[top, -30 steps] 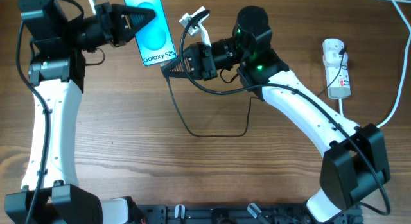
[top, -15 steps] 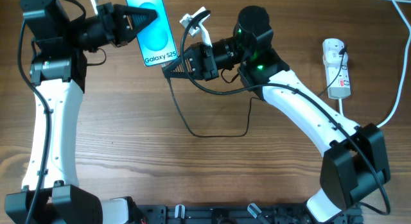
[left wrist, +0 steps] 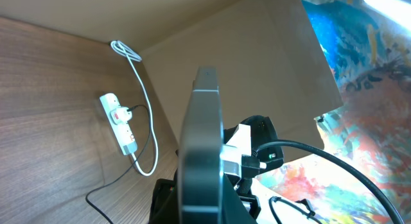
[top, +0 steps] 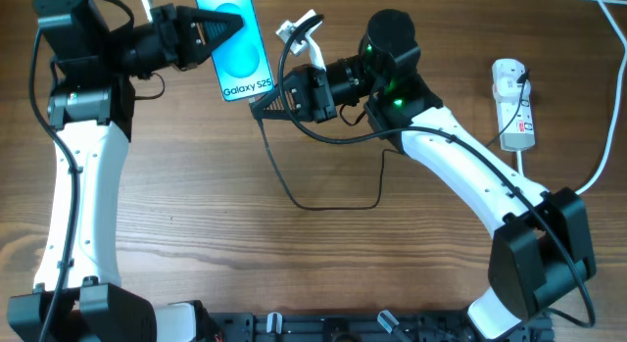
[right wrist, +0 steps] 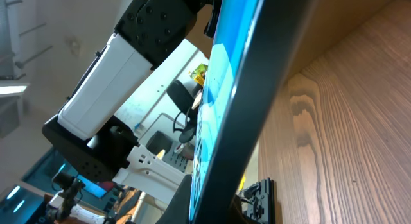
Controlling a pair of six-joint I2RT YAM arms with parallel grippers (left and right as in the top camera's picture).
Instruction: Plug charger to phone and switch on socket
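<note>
Your left gripper (top: 223, 28) was clamped shut on the phone (top: 245, 58) overhead, screen up. Your right gripper (top: 257, 105) was pinched on the end of the charger (top: 333, 207), just at the phone's lower edge, with the socket (top: 513, 105) well apart behind it.

Left wrist: phone (left wrist: 202, 153) edge-on in its grip, socket (left wrist: 119, 124) far ahead-left.

Right wrist: phone (right wrist: 244, 89) close in front; you couldn't make out the plug tip.

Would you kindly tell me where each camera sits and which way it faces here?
Overhead: above the table, looking straight down; both arms show, the left gripper holding the phone, the right gripper beside it.
Left wrist: behind the phone's edge, looking past it toward the socket; its own gripper barely shows at the bottom.
Right wrist: close against the phone's edge, facing the left arm; own gripper barely visible.
Shared: all see the phone; overhead and left wrist see the socket.
</note>
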